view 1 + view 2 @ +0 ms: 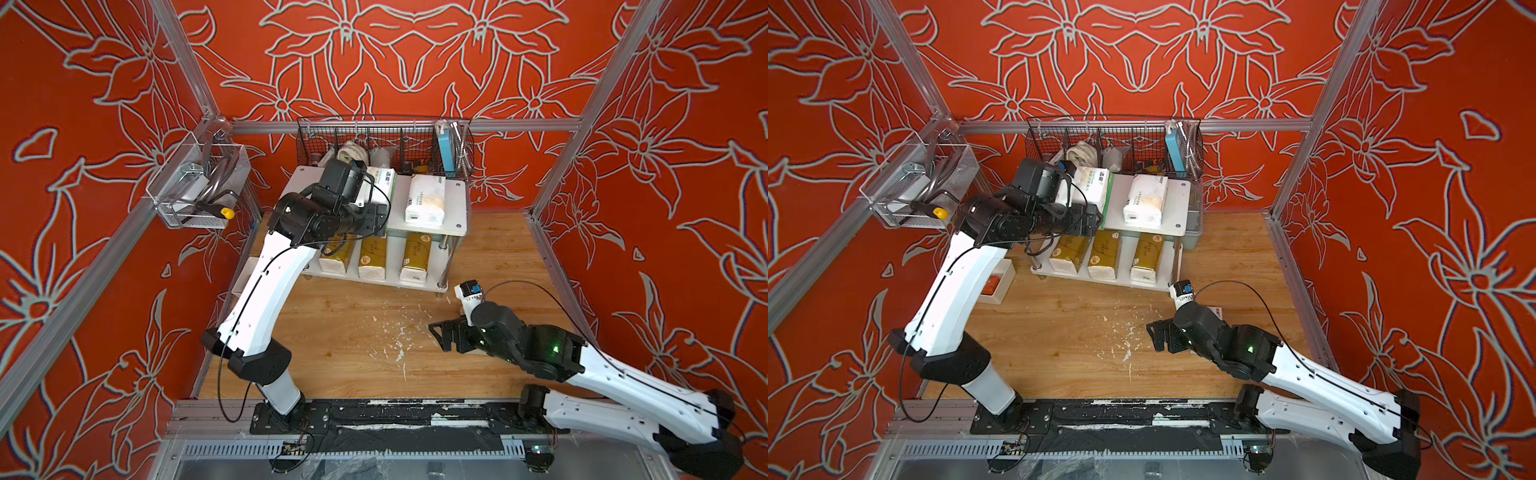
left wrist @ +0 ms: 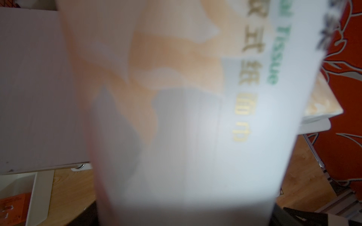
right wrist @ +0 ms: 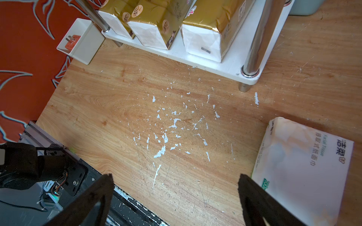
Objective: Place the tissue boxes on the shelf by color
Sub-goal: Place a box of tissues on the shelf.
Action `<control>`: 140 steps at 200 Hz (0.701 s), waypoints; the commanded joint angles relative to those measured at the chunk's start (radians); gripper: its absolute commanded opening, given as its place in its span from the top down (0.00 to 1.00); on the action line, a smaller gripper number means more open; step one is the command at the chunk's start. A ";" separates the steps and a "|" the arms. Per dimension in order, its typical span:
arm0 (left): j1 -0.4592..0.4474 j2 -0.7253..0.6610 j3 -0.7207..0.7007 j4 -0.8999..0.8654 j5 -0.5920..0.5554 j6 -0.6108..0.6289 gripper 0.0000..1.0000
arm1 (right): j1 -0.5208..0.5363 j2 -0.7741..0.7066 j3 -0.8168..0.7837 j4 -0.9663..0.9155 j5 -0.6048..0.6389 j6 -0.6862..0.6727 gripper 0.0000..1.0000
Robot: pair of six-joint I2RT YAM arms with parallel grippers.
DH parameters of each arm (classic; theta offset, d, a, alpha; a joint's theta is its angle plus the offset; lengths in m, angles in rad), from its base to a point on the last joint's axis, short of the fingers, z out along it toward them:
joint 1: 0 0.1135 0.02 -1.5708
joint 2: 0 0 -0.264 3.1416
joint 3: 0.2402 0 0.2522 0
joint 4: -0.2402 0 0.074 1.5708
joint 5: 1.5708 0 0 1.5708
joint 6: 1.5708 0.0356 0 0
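Left gripper (image 1: pixel 376 210) sits against a white tissue box (image 1: pixel 384 183) on the top board of the shelf (image 1: pixel 455 195), can't tell if it's clamped. Second white box (image 1: pixel 426 199) beside it, three gold boxes (image 1: pixel 372 257) below. Right gripper (image 3: pixel 175 178) is spread wide and empty over the surface (image 3: pixel 117 109), third white box (image 3: pixel 301 168) lying just beside it.

left arm (image 1: pixel 266 299) rises from its 7 o'clock base, elbow bent, wrist turned toward 3 o'clock. left tool (image 1: pixel 374 216) raised near 12 o'clock, jaws hidden. right arm (image 1: pixel 615 374) folded low at 4 o'clock. right tool (image 3: pixel 175 176) points to 9 o'clock, jaws wide apart, empty.
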 commanded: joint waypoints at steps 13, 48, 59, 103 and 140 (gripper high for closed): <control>0.041 0.080 0.109 0.000 -0.013 0.040 0.15 | 0.006 -0.036 0.006 -0.054 0.045 0.018 0.01; 0.065 0.141 0.163 0.000 -0.002 0.037 0.15 | 0.006 -0.050 -0.002 -0.076 0.049 0.024 0.01; 0.066 0.154 0.167 0.002 -0.002 0.040 0.14 | 0.006 -0.050 -0.006 -0.076 0.048 0.027 0.01; 0.067 0.180 0.167 0.008 0.008 0.019 0.14 | 0.006 -0.053 -0.023 -0.070 0.049 0.037 0.01; 0.066 0.196 0.170 0.012 0.010 0.002 0.12 | 0.006 -0.052 -0.025 -0.070 0.049 0.040 0.01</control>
